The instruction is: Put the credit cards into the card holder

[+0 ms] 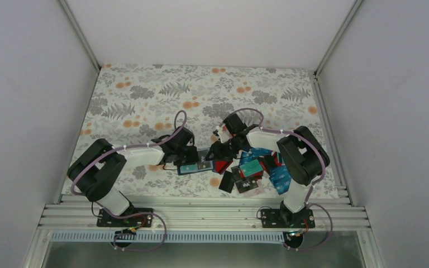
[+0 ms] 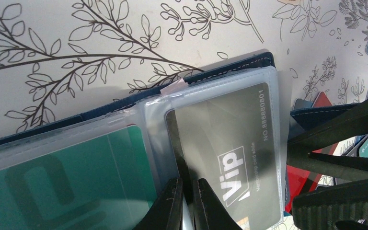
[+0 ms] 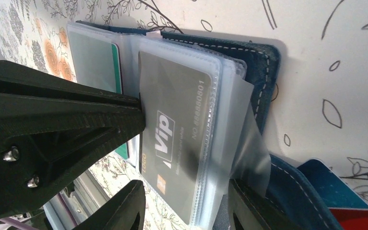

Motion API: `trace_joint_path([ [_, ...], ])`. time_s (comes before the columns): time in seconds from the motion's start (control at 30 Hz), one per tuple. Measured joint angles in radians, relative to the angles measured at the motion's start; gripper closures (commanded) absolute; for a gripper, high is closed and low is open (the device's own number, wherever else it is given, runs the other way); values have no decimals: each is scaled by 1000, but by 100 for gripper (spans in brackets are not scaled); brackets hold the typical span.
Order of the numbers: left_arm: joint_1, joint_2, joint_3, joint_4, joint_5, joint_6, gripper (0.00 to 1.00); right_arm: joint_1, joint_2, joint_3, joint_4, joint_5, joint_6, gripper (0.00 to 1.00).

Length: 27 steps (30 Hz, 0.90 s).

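The card holder (image 1: 196, 166) lies open on the counter (image 1: 145, 95) between the arms, its long axis running left to right (the loose credit cards (image 1: 251, 170) are piled just right of it). Its clear sleeves hold a grey card (image 3: 172, 129) reading "Vip" and a number ending in "0801", and a teal card (image 2: 76, 167). The left gripper (image 2: 188, 182) has its jaws clenched, seemingly on a sleeve edge. The right gripper (image 3: 187, 191) has its jaws astride the sleeves; I cannot tell whether they grip.
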Motion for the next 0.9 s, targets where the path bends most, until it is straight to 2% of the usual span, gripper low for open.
trace_joint_path([
  [0.53,-6,11,4,17,2,2,94,7,3,0,7,-20,2,60],
  [0.9,-9,11,3,21,2,2,94,26,0,19,-35,39,2,62],
])
